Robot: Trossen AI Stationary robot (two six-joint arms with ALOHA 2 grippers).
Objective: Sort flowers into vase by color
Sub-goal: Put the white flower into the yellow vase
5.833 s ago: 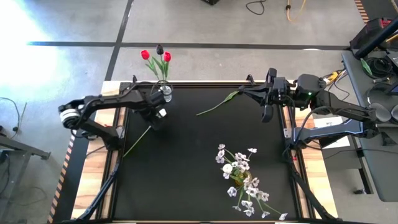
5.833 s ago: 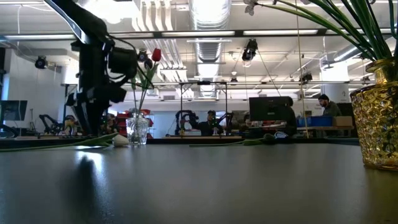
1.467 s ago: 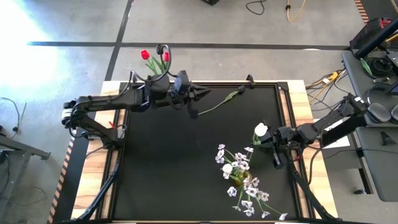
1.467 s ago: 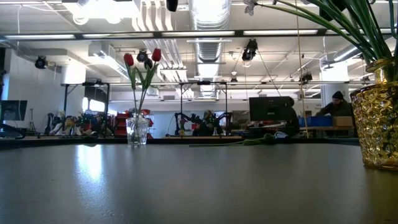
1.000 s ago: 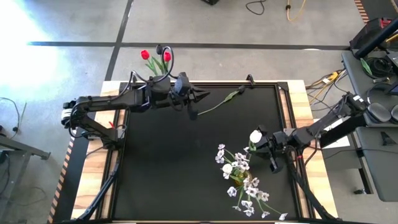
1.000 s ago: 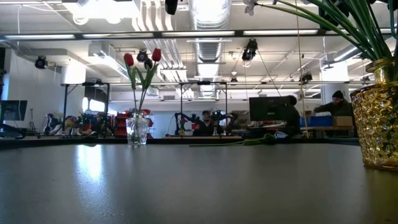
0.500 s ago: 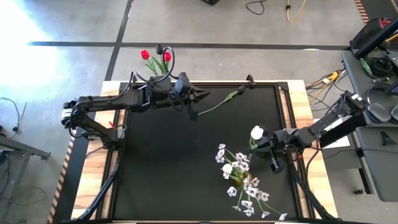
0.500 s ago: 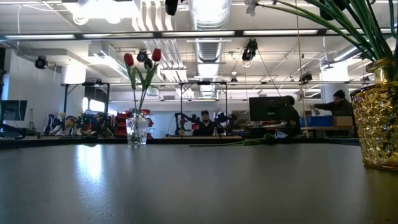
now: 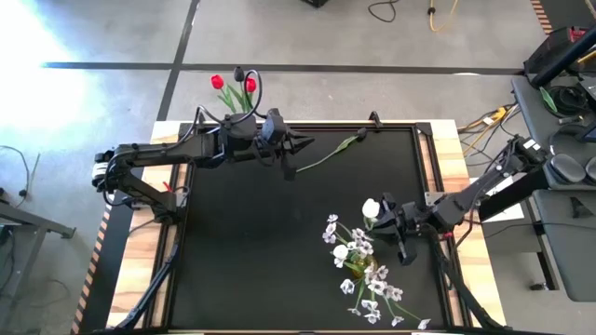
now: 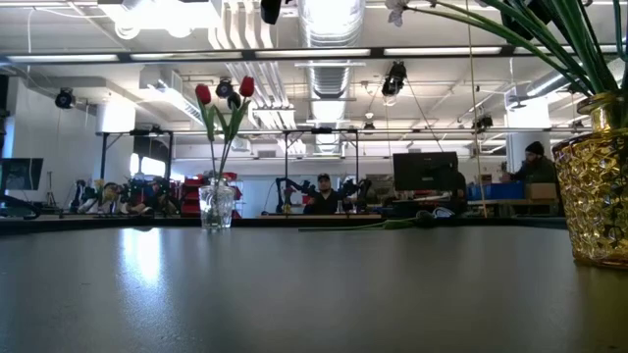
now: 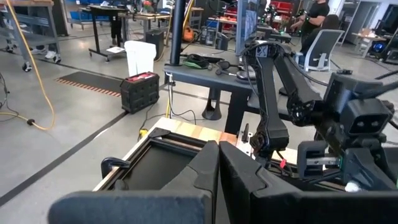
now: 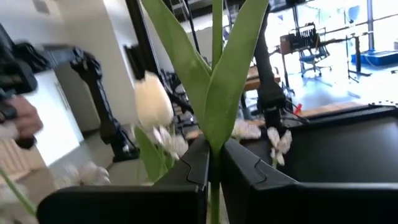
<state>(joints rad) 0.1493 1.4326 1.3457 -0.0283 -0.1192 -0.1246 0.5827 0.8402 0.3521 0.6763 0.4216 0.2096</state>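
Observation:
My right gripper (image 9: pixel 382 217) is shut on a white tulip (image 9: pixel 371 209) just beyond the gold vase (image 9: pixel 357 264), on its right. That vase holds sprays of small white blossoms (image 9: pixel 365 249). At the far left corner, a clear glass vase (image 10: pixel 217 206) holds red tulips (image 9: pixel 217 82) and a dark one (image 9: pixel 239 73). One more flower (image 9: pixel 328 155) lies flat on the black mat near the far edge. My left gripper (image 9: pixel 305 142) hovers shut and empty by that flower's stem end. My right gripper pinches the white tulip's green stem (image 12: pixel 214 163) between its two fingers, just below where the leaves (image 12: pixel 233 74) branch off. The fingers reach in level from the table's right, across the stem. The tulip stands upright with its head (image 12: pixel 152 101) above the fingers. Its lower end is hidden.
The mat's raised black frame (image 9: pixel 424 167) borders the work area, with wooden table edges outside it. The gold vase's long green stems (image 10: pixel 530 34) lean out over the mat. Bare mat (image 9: pixel 251 251) lies to the left of the gold vase.
My right gripper has carried the white tulip a short way toward the table's left, closer to the gold vase, keeping it upright and staying shut on the stem.

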